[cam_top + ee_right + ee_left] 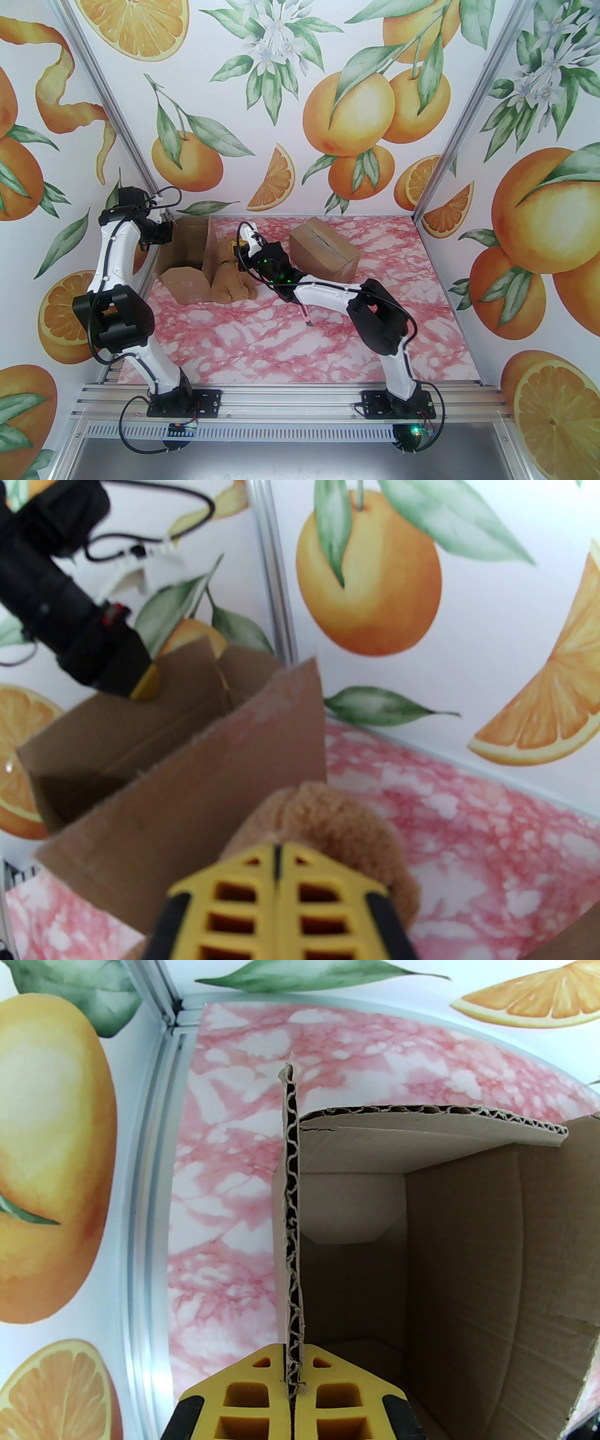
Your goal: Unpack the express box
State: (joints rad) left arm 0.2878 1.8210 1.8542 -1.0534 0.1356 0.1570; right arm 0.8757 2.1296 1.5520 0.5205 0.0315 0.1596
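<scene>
The open express box (185, 253) stands at the back left of the table, and its inside (461, 1264) shows no contents. My left gripper (169, 232) (294, 1384) is shut on the top edge of the box's left wall (292, 1222), with corrugated card between its yellow fingers. A tan plush toy (230, 283) (337, 822) sits on the table against the box's right side. My right gripper (240, 244) (277, 850) is shut, its tips against the top of the plush. I cannot tell whether any fur is pinched.
A second cardboard box (326, 255), closed, lies at the back centre-right, just behind my right arm. The open box's upright right flap (209, 243) (197, 784) stands between its cavity and the plush. The cell's walls and corner post (159, 1016) close in behind the box.
</scene>
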